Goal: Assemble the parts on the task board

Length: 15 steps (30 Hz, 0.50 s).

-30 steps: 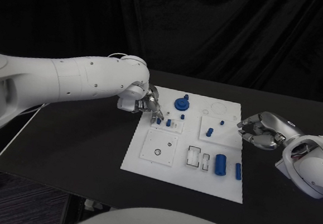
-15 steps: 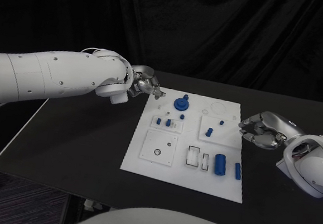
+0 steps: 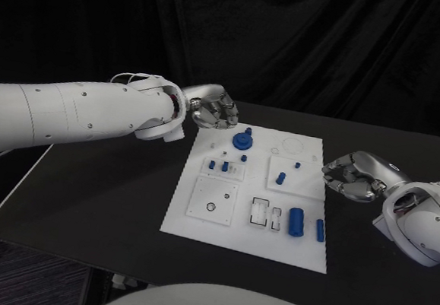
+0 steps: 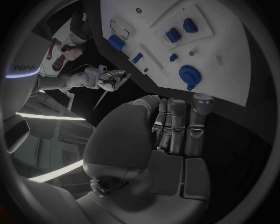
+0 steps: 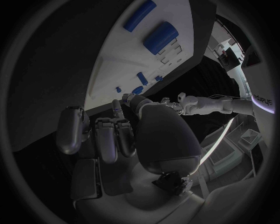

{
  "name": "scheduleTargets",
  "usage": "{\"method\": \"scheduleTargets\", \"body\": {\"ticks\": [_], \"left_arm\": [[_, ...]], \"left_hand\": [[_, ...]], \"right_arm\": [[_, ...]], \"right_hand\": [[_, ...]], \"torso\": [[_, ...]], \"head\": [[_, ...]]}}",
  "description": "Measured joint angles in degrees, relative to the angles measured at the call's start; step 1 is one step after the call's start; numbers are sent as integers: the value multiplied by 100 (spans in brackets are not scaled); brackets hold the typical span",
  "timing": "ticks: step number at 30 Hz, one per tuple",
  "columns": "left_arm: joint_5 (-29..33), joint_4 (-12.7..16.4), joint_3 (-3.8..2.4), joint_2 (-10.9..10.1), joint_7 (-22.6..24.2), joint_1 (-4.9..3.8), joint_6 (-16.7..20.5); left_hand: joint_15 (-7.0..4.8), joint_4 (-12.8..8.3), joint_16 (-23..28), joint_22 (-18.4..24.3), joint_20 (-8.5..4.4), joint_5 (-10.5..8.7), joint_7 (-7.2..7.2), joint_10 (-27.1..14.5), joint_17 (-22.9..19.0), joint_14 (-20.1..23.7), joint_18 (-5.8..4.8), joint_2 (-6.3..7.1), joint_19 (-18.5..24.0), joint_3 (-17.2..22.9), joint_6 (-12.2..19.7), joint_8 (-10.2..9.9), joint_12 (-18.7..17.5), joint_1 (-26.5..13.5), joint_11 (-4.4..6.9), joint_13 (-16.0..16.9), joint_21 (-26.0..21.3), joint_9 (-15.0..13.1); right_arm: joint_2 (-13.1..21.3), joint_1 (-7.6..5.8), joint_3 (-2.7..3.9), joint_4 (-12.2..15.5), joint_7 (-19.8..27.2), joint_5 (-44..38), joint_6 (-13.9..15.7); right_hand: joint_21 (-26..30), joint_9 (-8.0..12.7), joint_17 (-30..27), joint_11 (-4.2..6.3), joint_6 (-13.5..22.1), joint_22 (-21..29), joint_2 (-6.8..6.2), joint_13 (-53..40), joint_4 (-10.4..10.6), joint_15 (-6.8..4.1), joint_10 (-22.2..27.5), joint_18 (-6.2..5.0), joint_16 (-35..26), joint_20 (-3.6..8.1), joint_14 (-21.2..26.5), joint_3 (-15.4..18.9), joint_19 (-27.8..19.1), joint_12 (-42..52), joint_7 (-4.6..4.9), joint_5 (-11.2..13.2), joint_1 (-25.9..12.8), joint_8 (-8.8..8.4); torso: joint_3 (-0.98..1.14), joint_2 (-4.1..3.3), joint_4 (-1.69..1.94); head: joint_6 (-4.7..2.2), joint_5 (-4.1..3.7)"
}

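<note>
Now my left hand [image 3: 213,110] hovers by the board's [image 3: 247,237] far left corner, fingers curled on nothing; my right hand [image 3: 352,176], likewise curled and empty, sits beside its right edge

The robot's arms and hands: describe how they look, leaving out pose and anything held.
Both arms are smooth, glossy white shells with rounded segments; small dark dots mark the left arm, and thin white cables loop near its wrist. The right arm shows a dark seam between shell parts. The left hand and right hand are silver metal with segmented fingers, and the fingers carry darker grey pads.
</note>
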<state>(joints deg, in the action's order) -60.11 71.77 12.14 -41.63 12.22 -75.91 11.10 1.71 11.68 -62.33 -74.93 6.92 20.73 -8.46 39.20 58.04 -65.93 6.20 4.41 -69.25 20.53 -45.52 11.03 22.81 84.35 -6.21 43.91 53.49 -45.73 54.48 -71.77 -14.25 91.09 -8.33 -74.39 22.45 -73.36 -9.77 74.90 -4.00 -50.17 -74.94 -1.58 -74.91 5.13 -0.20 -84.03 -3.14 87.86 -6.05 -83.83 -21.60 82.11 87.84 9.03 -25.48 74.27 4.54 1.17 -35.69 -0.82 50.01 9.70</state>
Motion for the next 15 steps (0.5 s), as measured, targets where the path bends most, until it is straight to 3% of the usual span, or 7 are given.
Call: {"method": "scheduleTargets", "body": {"ticks": [3, 8, 11, 15], "left_arm": [[-395, -105, -2, 126, 203, 33, 189], [-1122, -247, -6, 342, 388, 121, 466], [-1467, -331, -5, 460, 432, 184, 566], [-2008, -528, -3, 697, 448, 270, 669]], "left_hand": [[-120, -33, -167, 0, -25, -58, 137, -333, 34, -159, 0, 61, -197, 27, 119, -214, -163, 61, 78, -310, 359, 241], [-227, -71, -870, 0, -126, -111, 410, -284, 542, -879, 0, 91, -661, 36, 37, -477, -149, 91, 200, -854, 1099, 688], [-276, -74, -1107, 1, -172, -136, 432, -219, 762, -1107, -1, 91, -751, 40, -19, -505, -134, 91, 263, -1066, 1224, 822], [-379, -87, -1535, 1, -273, -456, 479, 131, 1211, -1537, -98, 181, -1045, 53, -203, -628, -91, 16, 345, -1500, 1592, 1074]], "right_arm": [[8, 0, 0, 0, 3, 2, 11], [23, 3, 0, 10, 9, 4, 29], [26, 3, 0, 15, 13, 5, 39], [35, 4, 0, 26, 17, 6, 57]], "right_hand": [[0, 0, 0, 0, 0, 0, 0, 0, 0, 0, 0, 0, 0, 0, 0, 0, 0, 0, 0, 0, 0, 0], [0, 0, 0, 0, 0, 0, 0, 0, 0, 0, 0, 0, 0, 0, 0, 0, 0, 0, 0, 0, 0, 0], [0, 0, 0, 0, 0, 1, 0, 0, 0, 0, 0, 0, 0, 0, 0, 0, 0, 0, 0, 0, 0, 0], [0, 0, 0, 0, 0, 1, 0, 0, 0, 0, 0, 0, 0, 0, 0, 0, 0, 0, 0, 0, 0, 0]], "torso": [[0, 0, -1], [2, -1, -2], [2, -1, -2], [3, -1, -2]], "head": [[0, -47], [0, -101], [0, -121], [0, -153]]}}
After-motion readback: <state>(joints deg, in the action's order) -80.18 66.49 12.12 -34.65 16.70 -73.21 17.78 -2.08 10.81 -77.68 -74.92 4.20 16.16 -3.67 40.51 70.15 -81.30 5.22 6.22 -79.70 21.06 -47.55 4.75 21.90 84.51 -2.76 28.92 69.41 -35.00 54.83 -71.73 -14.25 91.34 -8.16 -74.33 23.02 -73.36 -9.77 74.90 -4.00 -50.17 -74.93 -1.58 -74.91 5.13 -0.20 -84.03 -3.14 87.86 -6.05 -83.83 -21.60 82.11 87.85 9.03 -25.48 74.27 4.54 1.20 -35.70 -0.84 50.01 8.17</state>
